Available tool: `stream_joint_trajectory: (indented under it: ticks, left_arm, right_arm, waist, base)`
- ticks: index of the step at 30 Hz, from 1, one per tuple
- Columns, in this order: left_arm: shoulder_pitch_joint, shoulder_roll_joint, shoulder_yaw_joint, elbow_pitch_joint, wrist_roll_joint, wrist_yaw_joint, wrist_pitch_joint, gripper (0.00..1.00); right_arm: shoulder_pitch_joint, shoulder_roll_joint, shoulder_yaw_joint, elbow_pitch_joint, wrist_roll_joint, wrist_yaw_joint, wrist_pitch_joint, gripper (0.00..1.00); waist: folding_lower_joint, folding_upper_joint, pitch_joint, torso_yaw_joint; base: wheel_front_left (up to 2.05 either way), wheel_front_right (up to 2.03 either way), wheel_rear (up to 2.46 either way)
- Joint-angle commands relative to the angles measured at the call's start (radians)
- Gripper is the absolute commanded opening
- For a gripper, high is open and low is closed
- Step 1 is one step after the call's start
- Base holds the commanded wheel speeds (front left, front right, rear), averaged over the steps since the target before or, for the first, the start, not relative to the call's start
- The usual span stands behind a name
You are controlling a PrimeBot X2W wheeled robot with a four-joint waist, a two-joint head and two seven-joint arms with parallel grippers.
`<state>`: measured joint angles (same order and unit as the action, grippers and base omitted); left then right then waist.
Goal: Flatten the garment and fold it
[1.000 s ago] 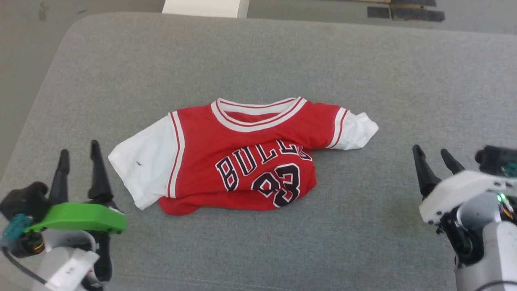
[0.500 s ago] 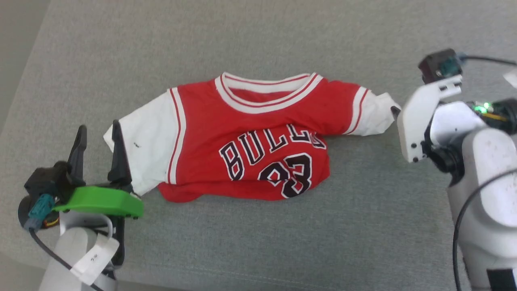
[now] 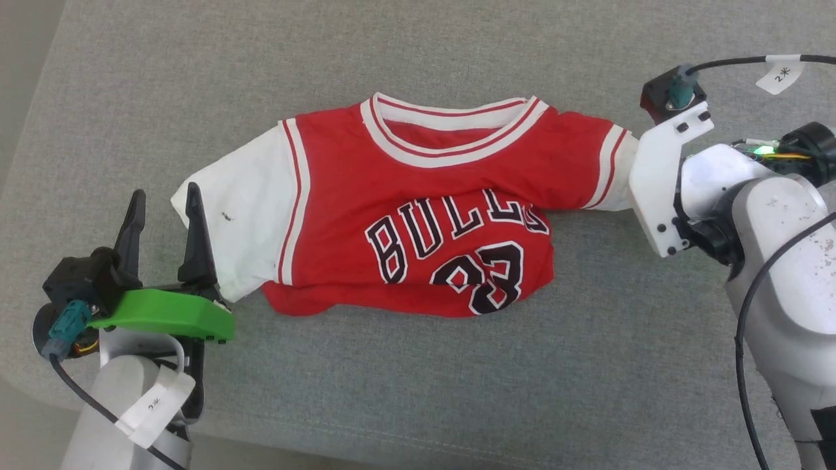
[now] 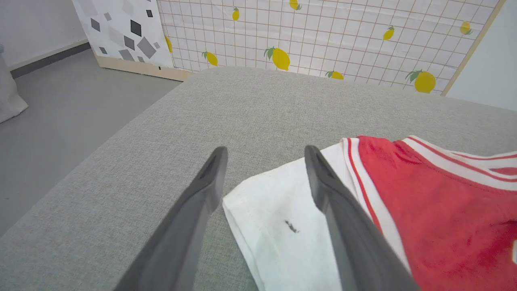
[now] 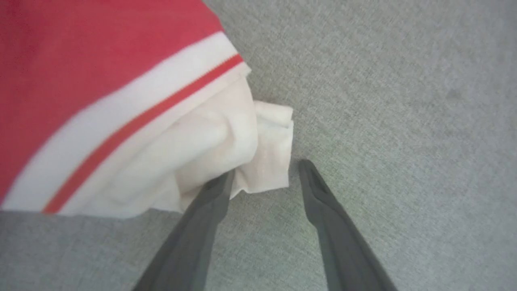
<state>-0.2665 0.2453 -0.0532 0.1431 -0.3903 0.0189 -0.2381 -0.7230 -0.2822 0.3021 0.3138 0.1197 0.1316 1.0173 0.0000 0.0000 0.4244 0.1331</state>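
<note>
Red garment (image 3: 424, 215) lies rumpled, hem bunched under, white sleeves spread sideways.

A grey fabric cushion (image 3: 418, 405), a lemon-print grid panel (image 4: 343, 40) beyond it, grey floor (image 4: 60, 109) alongside.

Soft, even light; right wrist view blurred, perhaps motion.

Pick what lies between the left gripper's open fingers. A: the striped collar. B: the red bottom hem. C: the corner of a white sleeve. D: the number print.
C: in the left wrist view, the corner of the white sleeve of the red jersey sits between the spread fingers of the left gripper.
</note>
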Motion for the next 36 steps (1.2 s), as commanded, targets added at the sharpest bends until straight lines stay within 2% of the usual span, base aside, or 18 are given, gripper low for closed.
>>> stream_joint_trajectory:
  ticks: [1,5,11,16,21,24,25,28,33,36]
  left_arm:
    - [-0.009,0.005,0.001,0.002,-0.002,-0.003,-0.003,1.0]
    - [-0.006,0.009,0.001,0.006,-0.006,-0.002,0.0,1.0]
    - [0.005,0.016,0.0,0.004,-0.013,-0.002,0.005,1.0]
    - [0.02,0.017,0.001,-0.005,-0.023,-0.001,0.01,1.0]
    - [0.027,0.015,-0.001,-0.011,-0.034,0.0,0.016,1.0]
    - [0.027,0.014,-0.003,-0.012,-0.04,0.0,0.021,1.0]
    - [0.028,0.015,-0.003,-0.013,-0.042,0.0,0.022,1.0]
    - [0.029,0.016,-0.005,-0.01,-0.047,-0.001,0.027,1.0]
    - [0.036,0.016,-0.012,-0.006,-0.051,0.0,0.033,1.0]
    - [0.048,0.019,-0.012,-0.005,-0.054,0.001,0.036,1.0]
  right_arm:
    - [0.031,0.003,0.016,0.026,0.019,-0.001,0.006,0.0]
    - [0.021,0.004,-0.068,0.001,0.043,-0.001,-0.062,0.0]
    - [0.057,0.009,-0.313,-0.069,0.032,-0.001,-0.156,0.0]
    - [0.197,0.017,-0.512,-0.147,-0.002,-0.001,-0.106,0.0]
    - [0.355,0.089,-0.65,-0.18,-0.017,-0.001,-0.032,0.0]
    - [0.389,0.143,-0.693,-0.196,-0.025,-0.001,-0.057,0.0]
    - [0.395,0.157,-0.698,-0.203,-0.024,-0.001,-0.08,0.98]
    - [0.398,0.186,-0.727,-0.227,-0.004,-0.001,-0.174,1.0]
    - [0.435,0.222,-0.797,-0.319,0.057,-0.001,-0.421,1.0]
    - [0.49,0.23,-0.824,-0.351,0.091,-0.001,-0.524,1.0]
  waist:
    - [0.0,0.0,-0.007,-0.004]
    - [0.0,0.0,-0.029,-0.018]
    - [0.0,0.0,-0.073,-0.035]
    - [0.0,0.0,-0.096,-0.046]
    - [0.0,0.0,-0.1,-0.054]
    - [0.0,0.0,-0.101,-0.061]
    - [0.0,0.0,-0.102,-0.063]
    - [0.0,0.0,-0.11,-0.067]
    - [0.0,0.0,-0.143,-0.064]
    - [0.0,0.0,-0.164,-0.067]
  base:
    - [0.0,0.0,0.0]
    - [0.0,0.0,0.0]
    - [0.0,0.0,0.0]
    - [0.0,0.0,0.0]
    - [0.0,0.0,0.0]
    - [0.0,0.0,0.0]
    - [0.0,0.0,0.0]
    - [0.0,0.0,0.0]
    - [0.0,0.0,0.0]
    - [0.0,0.0,0.0]
